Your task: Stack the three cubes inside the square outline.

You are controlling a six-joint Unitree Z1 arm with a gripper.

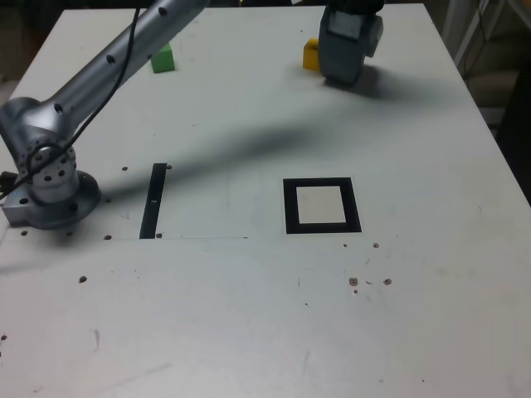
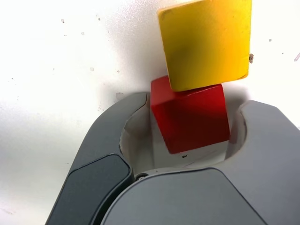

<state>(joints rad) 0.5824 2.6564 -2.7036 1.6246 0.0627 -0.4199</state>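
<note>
- The surface (image 1: 265, 315) is a broad pale tabletop, and the arm (image 1: 108, 62) reaches from its base at the exterior view's left across to the far side.
- The square outline (image 1: 322, 206) lies flat near the middle of the surface, well apart from all the cubes; its cream centre holds nothing, so no cube has been stacked yet.
- The gripper (image 2: 190, 124) is down on the far side of the surface, pointing at the cubes. In the wrist view its jaws stand on either side of the red cube (image 2: 190, 119), partly drawn in; one side seems close to the cube while a gap shows on the other, so I cannot tell whether it is pinched yet.
- The red cube sits between the jaws, hidden in the exterior view behind the gripper body.
- The yellow cube (image 2: 205, 42) lies right against the red one in the wrist view, apparently touching its far edge; in the exterior view it peeks out just beside the gripper.
- The green cube (image 1: 163, 58) rests alone toward the far left of the exterior view, near the arm.
- To do this grasp well, I judge the jaws should close squarely on the red cube's flat faces, then lift straight up so the yellow neighbour is not dragged.
- The risk is a skewed pinch that twists the red cube or nudges the yellow one away.
</note>
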